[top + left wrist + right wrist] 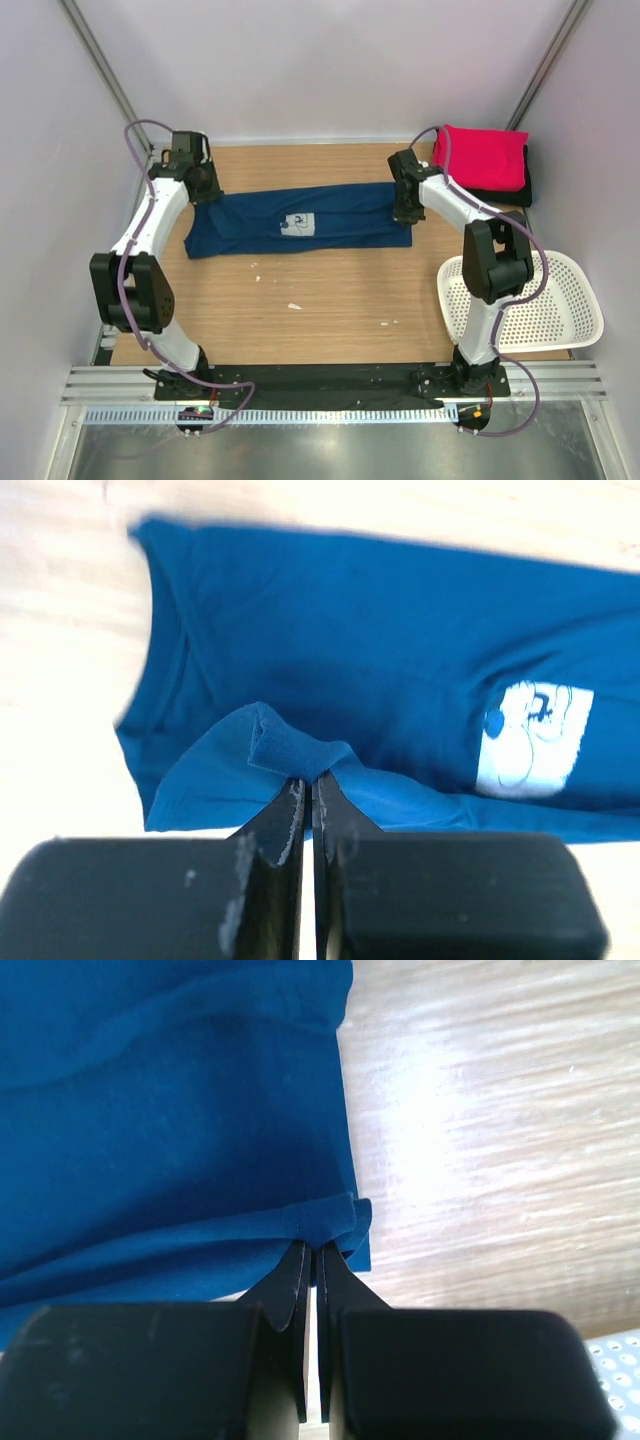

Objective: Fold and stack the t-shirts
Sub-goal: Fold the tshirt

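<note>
**Navy T-shirt Held at Both Ends, Long Axis Across the Tabletop**

The navy blue cotton t-shirt with a pale square cartoon print [300, 225] lay flat on the wooden tabletop [330, 290] as a long, narrow band between the two arms. Its long axis ran left to right, roughly parallel to the near edge. The print sat near the middle of the band. Which end carried the collar could not be told from these views.

The left arm [150, 225] stood over the band's left end and the right arm [450, 205] over its right end, so each end had its own nearer arm. The left jaws were pressed together on a small raised tuck of navy cloth at that end, with the rest of the garment stretching away from them towards the print. The right jaws were likewise closed, pinching a pleat at a corner of the right end, with bare wood just beside it.

With both ends gripped, the next fold would probably run along the long axis, one long edge being carried over towards the other.

At the far right corner, well apart from the band, the folded bright pink-red t-shirt [480, 157] rested on the folded black t-shirt [515, 192]. A white perforated plastic basket [590, 310] stood at the right edge.
</note>
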